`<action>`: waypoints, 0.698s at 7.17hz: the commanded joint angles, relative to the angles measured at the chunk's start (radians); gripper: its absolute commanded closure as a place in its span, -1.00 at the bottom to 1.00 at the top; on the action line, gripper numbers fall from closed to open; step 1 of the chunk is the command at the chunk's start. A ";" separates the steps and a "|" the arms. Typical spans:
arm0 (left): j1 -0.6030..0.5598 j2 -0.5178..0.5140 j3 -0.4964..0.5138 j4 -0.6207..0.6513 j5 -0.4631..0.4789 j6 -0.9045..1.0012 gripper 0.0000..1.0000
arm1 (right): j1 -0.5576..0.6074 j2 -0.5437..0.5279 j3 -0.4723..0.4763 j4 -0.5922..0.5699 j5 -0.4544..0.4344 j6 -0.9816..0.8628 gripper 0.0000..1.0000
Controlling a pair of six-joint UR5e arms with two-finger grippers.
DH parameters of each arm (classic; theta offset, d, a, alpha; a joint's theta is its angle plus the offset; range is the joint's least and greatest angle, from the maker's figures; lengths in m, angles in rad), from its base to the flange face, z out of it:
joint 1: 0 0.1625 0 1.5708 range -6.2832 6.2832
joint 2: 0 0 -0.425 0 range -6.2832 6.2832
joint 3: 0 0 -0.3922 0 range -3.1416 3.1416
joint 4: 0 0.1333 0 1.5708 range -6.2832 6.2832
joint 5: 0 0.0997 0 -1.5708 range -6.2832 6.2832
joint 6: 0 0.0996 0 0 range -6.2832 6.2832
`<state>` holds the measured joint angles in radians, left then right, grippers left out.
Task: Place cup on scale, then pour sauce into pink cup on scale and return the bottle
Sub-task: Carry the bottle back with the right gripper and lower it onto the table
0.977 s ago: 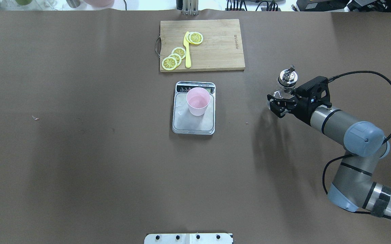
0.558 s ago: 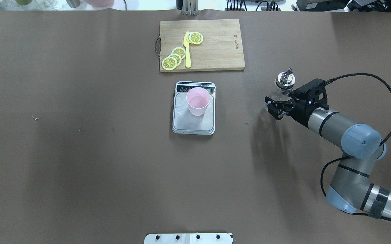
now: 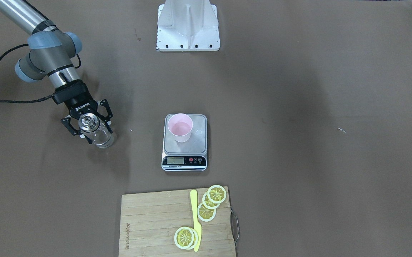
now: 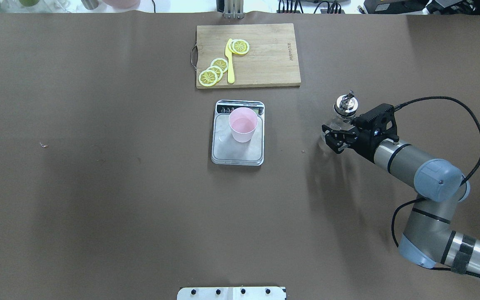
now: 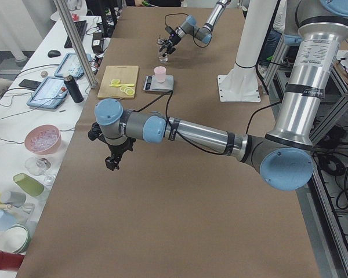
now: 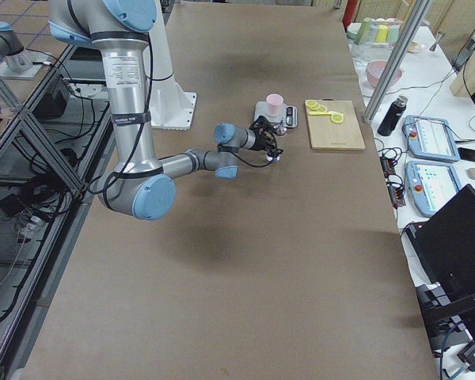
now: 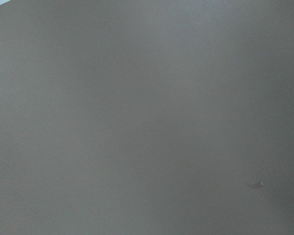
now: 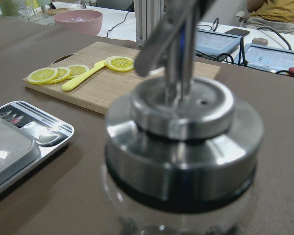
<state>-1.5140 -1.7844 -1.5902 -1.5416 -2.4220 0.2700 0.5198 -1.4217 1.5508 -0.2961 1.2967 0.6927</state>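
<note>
The pale pink cup [image 4: 243, 124] stands upright on the silver-grey scale [image 4: 235, 155], toward its display end; both also show in the front view, cup [image 3: 180, 127] and scale [image 3: 197, 141]. My right gripper [image 4: 334, 140] is shut on the clear glass bottle [image 4: 344, 104], holding it upright low over the table, well right of the scale. The bottle's metal pourer cap [image 8: 181, 122] fills the right wrist view. In the front view the bottle [image 3: 97, 132] sits between the fingers. My left gripper [image 5: 111, 162] shows only in the left side view; it is open.
A wooden cutting board [image 4: 264, 54] with lemon slices [image 4: 214, 71] and a yellow knife [image 4: 230, 62] lies beyond the scale. The white robot base [image 3: 188, 25] stands at the near edge. A small scrap [image 4: 43, 144] lies on the brown cover at left.
My right gripper has moved slightly left and down with the bottle in it. Cup and scale have not moved.
</note>
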 commanded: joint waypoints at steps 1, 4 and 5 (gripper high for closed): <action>0.000 0.000 0.001 0.000 -0.002 0.000 -0.97 | -0.012 0.001 -0.012 0.000 -0.016 0.001 0.69; 0.000 0.000 -0.001 -0.002 -0.003 0.000 -0.97 | -0.015 0.003 -0.015 0.000 -0.016 0.001 0.46; -0.002 0.000 -0.002 -0.002 -0.003 0.000 -0.97 | -0.015 0.003 -0.014 0.000 -0.014 0.001 -0.65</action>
<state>-1.5145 -1.7840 -1.5911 -1.5431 -2.4247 0.2700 0.5050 -1.4190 1.5361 -0.2961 1.2813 0.6933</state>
